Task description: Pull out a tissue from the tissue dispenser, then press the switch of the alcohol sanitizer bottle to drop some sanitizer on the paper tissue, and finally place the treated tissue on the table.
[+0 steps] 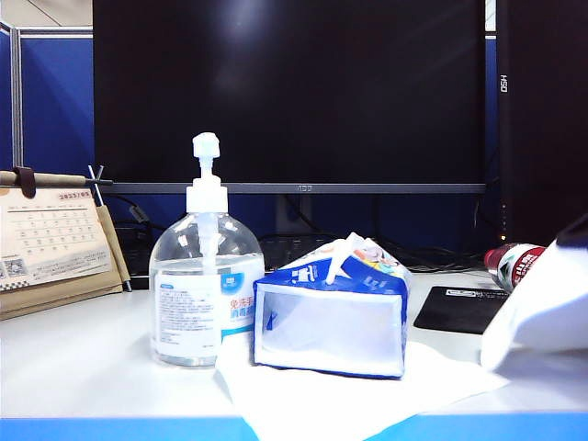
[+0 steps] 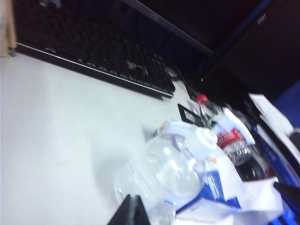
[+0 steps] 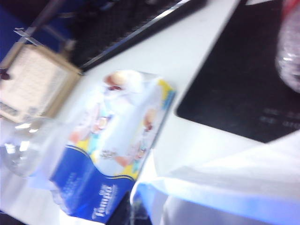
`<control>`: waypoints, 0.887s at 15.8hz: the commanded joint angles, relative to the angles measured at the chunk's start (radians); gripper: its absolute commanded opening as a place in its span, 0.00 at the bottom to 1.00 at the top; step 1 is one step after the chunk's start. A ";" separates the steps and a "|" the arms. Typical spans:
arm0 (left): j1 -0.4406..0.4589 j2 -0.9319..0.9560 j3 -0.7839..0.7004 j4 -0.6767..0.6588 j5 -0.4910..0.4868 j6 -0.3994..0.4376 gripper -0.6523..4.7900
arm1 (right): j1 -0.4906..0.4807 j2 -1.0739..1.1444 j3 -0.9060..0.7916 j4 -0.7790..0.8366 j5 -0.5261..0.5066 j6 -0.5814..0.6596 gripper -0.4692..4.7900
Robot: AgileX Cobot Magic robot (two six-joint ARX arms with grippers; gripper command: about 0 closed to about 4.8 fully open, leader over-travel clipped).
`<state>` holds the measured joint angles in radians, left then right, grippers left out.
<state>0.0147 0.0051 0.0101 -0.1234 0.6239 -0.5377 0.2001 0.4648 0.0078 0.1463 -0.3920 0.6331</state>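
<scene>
A tissue already pulled out — tissue (image 1: 342, 253) poking from the tissue dispenser (image 1: 331, 317) at centre, switch (image 1: 206, 147) unpressed, left gripper (image 2: 132, 211) and right gripper (image 3: 136, 213) both closed, the left empty, the right holding a tissue.

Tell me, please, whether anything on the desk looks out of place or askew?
Mostly tidy. A large white paper sheet lies under the tissue dispenser and hangs over the table front edge. The alcohol sanitizer bottle stands upright. The left gripper is shut; the right gripper is out of view.
</scene>
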 commanded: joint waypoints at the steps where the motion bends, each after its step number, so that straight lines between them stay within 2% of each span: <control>1: -0.054 -0.001 0.001 -0.016 0.002 0.041 0.11 | 0.082 0.018 -0.006 -0.111 0.222 -0.019 0.08; 3: -0.094 -0.001 0.001 -0.016 0.007 0.041 0.11 | 0.086 0.036 -0.006 -0.126 0.288 -0.040 0.10; 4: -0.108 -0.001 0.001 -0.015 0.008 0.040 0.11 | 0.086 0.036 -0.005 -0.118 0.313 -0.039 0.35; 5: -0.124 -0.001 0.001 -0.014 0.008 0.041 0.11 | 0.087 0.035 -0.005 -0.115 0.357 -0.026 0.82; 6: -0.136 -0.001 0.001 -0.014 0.009 0.041 0.11 | 0.086 0.036 -0.005 -0.117 0.392 -0.020 1.00; 10: -0.144 -0.001 0.001 -0.014 0.012 0.041 0.11 | 0.086 0.036 -0.005 -0.176 0.407 0.026 1.00; 11: -0.144 -0.001 0.001 -0.014 0.013 0.041 0.11 | 0.086 0.036 -0.004 -0.256 0.471 0.030 1.00; 13: -0.144 -0.001 0.001 -0.014 0.013 0.041 0.11 | 0.086 0.035 0.004 -0.282 0.522 0.079 1.00; 14: -0.144 -0.001 0.001 -0.014 0.013 0.041 0.11 | 0.086 0.034 0.053 -0.427 0.583 0.082 0.97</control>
<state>-0.1291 0.0048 0.0101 -0.1238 0.6319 -0.5049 0.2859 0.4980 0.0410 -0.1730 0.1432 0.7086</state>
